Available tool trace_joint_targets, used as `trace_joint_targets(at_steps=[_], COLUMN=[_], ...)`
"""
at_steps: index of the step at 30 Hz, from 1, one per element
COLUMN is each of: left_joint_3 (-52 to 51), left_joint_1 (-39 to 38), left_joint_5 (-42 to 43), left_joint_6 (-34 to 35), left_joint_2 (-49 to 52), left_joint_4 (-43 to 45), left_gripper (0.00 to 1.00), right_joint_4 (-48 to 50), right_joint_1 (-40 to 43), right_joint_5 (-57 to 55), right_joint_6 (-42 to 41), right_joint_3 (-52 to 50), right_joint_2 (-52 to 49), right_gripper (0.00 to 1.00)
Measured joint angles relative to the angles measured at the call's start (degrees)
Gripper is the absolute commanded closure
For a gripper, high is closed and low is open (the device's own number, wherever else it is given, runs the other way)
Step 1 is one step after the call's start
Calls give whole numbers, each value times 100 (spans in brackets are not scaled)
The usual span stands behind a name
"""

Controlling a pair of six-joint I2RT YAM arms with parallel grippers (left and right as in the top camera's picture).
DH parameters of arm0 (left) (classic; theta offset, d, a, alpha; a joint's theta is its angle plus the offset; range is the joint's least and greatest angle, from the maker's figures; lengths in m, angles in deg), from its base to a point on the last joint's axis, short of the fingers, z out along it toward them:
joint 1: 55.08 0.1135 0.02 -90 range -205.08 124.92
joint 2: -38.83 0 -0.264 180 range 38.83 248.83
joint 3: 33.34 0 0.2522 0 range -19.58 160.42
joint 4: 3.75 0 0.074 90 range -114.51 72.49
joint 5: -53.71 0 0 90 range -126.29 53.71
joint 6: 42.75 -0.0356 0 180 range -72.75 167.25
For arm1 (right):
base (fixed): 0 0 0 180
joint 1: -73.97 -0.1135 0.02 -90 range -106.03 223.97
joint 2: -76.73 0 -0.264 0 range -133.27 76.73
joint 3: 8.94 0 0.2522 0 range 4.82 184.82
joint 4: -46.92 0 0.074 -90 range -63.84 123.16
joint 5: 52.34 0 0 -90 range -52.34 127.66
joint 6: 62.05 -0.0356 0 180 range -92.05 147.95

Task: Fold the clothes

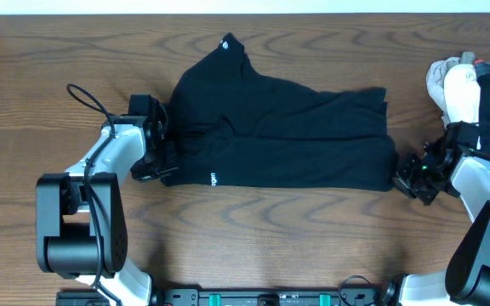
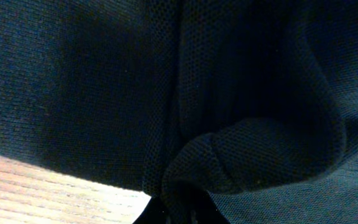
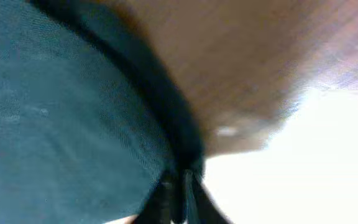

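Cloth of the black shirt [image 1: 296, 140] is pinched between fingers of your left gripper [image 1: 163, 161] and right gripper [image 1: 401, 176], one end each, likely so you lift it taut.

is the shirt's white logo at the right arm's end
No, the white logo sits at the black shirt's end near the left tool.

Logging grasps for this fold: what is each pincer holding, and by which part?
Both hold the black shirt. The left pincer grips bunched fabric at the shirt's end on its side. The right pincer pinches the hem corner at the opposite end.
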Motion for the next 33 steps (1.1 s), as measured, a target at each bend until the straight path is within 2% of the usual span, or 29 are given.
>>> trace_joint_targets(at_steps=[7, 17, 19, 20, 21, 22, 24, 25, 30, 33], left_joint_3=[2, -9, -11, -11, -11, -11, -11, -11, 175, 601], left_joint_1=[0, -2, -2, -2, -2, -2, 9, 17, 26, 26], left_joint_5=[0, 219, 275, 289, 297, 293, 278, 280, 330, 354], left_joint_6=[-2, 59, 136, 162, 155, 168, 236, 262, 282, 243], left_joint_2=[-2, 4, 9, 9, 9, 9, 9, 9, -7, -219], left_joint_4=[-219, -1386, -1543, -1609, -1657, -1700, -1797, -1875, -2492, -2791], left_gripper=[94, 94, 90, 83, 73, 69, 65, 64, 56, 43], right_joint_4=[-260, -820, -826, -822, -815, -802, -787, -787, -1078, -1360], right_joint_1=[116, 562, 570, 570, 570, 573, 597, 608, 675, 767], right_joint_5=[-640, -1569, -1694, -1744, -1777, -1849, -1902, -1860, -1696, -1596], right_joint_6=[-2, 2, 2, 2, 0, -11, 31, 72, 190, 203], right_joint_3=[0, -4, -7, -7, -7, -7, -7, -2, 350, 828], right_joint_2=[0, 0, 0, 0, 0, 0, 0, 0, 0, -2], right_gripper=[99, 99, 99, 94, 86, 78, 50, 43, 33, 29])
